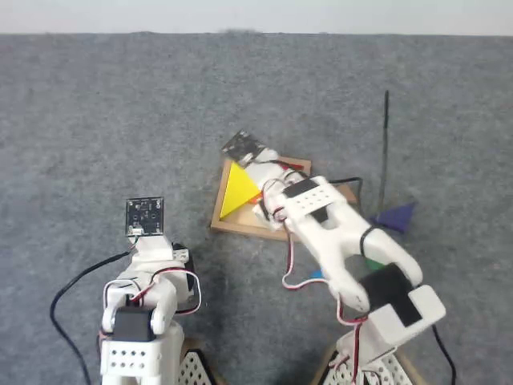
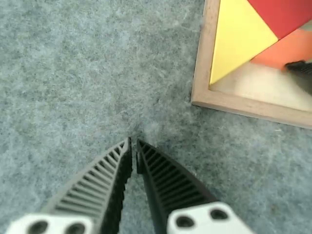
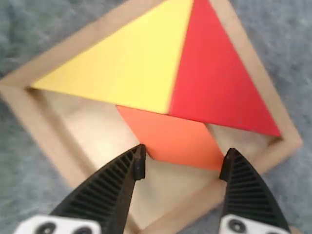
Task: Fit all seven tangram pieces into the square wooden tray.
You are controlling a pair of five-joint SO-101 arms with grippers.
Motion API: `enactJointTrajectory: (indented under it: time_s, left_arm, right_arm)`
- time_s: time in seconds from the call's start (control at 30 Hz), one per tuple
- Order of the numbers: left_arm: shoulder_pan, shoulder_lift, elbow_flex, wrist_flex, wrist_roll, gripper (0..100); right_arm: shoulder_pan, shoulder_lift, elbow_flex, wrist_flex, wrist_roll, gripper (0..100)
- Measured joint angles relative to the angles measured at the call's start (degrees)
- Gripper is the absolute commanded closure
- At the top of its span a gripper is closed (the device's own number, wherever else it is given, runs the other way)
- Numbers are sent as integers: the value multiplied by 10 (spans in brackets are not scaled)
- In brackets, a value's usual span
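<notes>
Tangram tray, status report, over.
Left gripper shut, off the wooden tray. Right gripper open over orange parallelogram. Yellow triangle, red triangle seated. Purple triangle out on the carpet.

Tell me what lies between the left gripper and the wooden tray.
Bare grey carpet separates left gripper and wooden tray, seen in the left wrist view.

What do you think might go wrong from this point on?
The right gripper stands open astride the orange piece; rising askew, a fingertip might drag it away from the yellow triangle and red triangle. The purple triangle lies on the carpet close beside the right arm, which might knock it.
</notes>
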Motion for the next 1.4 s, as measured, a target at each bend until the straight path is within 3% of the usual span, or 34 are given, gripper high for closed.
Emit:
enactJointTrajectory:
  time_s: [0.33,0.63,0.87,1.13,1.4]
  left_arm:
    - [0,0,0,0,0,986]
    - [0,0,0,0,0,986]
    - [0,0,0,0,0,986]
    - [0,0,0,0,0,986]
    - [0,0,0,0,0,986]
  right_arm:
    - [86,2,-9,12,37,753]
    - [62,-94,-13,20,-25,753]
    - [58,-105,-5,22,-32,753]
    - [60,-8,-11,16,-32,753]
    - [111,70,-97,15,-33,753]
